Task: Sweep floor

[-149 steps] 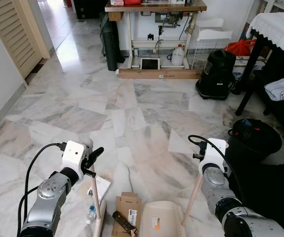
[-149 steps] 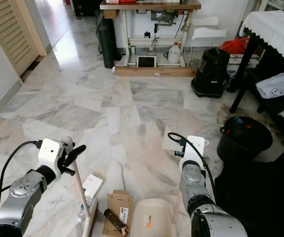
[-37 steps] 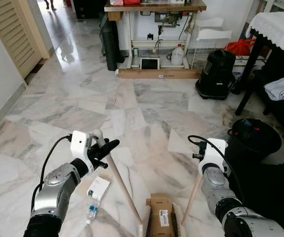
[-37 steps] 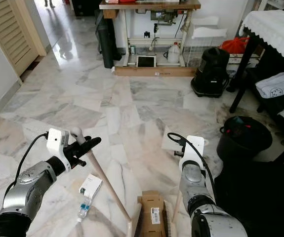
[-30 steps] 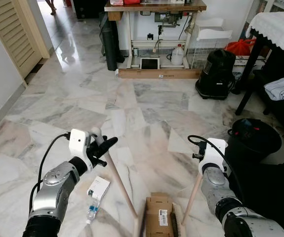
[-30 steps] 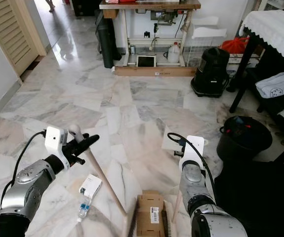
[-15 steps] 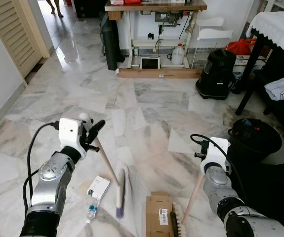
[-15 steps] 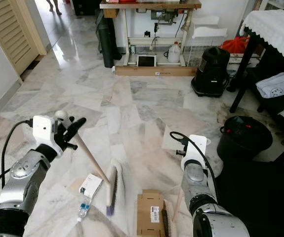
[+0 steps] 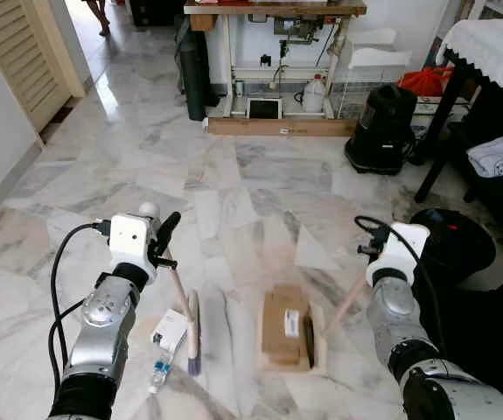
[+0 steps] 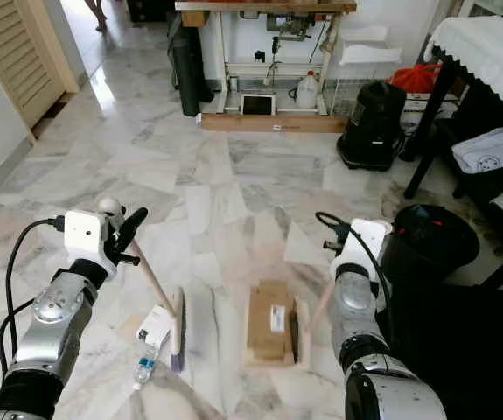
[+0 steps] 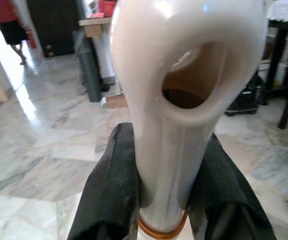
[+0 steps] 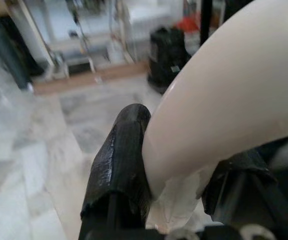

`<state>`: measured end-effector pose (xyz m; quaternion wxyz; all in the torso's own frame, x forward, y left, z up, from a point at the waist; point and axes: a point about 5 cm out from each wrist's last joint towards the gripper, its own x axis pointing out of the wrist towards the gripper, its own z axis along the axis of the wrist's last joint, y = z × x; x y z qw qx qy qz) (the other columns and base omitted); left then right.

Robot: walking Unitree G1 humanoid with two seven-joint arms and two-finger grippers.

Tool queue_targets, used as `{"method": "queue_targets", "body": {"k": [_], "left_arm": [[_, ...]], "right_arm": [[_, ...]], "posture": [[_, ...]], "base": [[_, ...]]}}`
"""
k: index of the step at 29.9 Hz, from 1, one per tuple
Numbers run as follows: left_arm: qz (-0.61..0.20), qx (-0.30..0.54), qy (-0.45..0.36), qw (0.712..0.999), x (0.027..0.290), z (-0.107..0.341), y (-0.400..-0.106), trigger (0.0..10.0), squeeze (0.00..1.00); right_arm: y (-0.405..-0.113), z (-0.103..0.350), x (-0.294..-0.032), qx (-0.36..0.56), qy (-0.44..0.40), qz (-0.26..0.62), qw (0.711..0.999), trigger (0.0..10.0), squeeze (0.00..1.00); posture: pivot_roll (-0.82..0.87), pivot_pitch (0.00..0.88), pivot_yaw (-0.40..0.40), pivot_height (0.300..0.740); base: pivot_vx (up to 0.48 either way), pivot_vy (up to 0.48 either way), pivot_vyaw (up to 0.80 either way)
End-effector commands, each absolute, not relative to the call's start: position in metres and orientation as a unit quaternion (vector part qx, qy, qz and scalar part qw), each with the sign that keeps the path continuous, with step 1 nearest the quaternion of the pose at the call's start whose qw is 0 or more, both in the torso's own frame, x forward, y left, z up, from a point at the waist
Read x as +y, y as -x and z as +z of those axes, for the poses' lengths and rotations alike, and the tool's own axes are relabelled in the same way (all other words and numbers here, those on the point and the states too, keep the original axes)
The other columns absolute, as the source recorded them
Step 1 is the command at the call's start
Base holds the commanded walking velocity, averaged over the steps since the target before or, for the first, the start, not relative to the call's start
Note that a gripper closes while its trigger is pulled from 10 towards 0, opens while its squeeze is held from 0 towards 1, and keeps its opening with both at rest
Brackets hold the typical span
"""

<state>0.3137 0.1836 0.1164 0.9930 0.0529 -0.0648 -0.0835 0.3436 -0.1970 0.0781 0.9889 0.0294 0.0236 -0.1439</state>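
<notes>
left claw pinching the broom handle, right claw pinching the dustpan handle; a hasty stroke could scatter the small box beside the bristles.

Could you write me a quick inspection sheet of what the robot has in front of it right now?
Surface: grey-white marble tile floor, glossy.
Job's things: wooden-handled broom, head on floor; cream plastic dustpan holding a flat brown cardboard box.
Clutter: small white carton and clear plastic bottle left of the broom head.
Grippers: left gripper, jaws shut on the broom handle; right gripper, jaws shut on the dustpan handle.
Cables: black cable looping from the left wrist.
Surroundings: black bin, black vacuum, wooden workbench.
</notes>
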Motion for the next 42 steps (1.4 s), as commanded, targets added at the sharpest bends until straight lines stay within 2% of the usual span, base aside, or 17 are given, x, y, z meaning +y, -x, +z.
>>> {"method": "queue_targets", "body": {"k": [1, 14, 31, 42], "left_arm": [[-0.077, -0.101, -0.063, 0.99, 0.183, 0.129, -0.317, 10.0, 0.0], [-0.08, -0.132, -0.063, 0.986, 0.166, 0.132, -0.322, 10.0, 0.0], [-0.07, -0.144, -0.066, 0.985, 0.168, 0.131, -0.32, 10.0, 0.0], [-0.07, -0.141, -0.06, 0.986, 0.169, 0.127, -0.318, 10.0, 0.0]], "right_arm": [[-0.351, 0.099, -0.193, -0.036, -0.038, -0.133, 0.99, 10.0, 0.0], [-0.342, 0.108, -0.186, -0.088, -0.046, -0.113, 0.989, 10.0, 0.0], [-0.328, 0.108, -0.183, -0.095, -0.032, -0.101, 0.99, 10.0, 0.0], [-0.317, 0.104, -0.189, -0.1, -0.03, -0.117, 0.988, 10.0, 0.0]], "posture": [[0.05, 0.0, -0.039, 0.74], [0.03, 0.0, -0.047, 0.74], [0.04, 0.0, -0.042, 0.74], [0.03, 0.0, -0.025, 0.74]], "base": [[0.0, 0.0, 0.0], [0.0, 0.0, 0.0], [0.0, 0.0, 0.0], [0.0, 0.0, 0.0]]}}
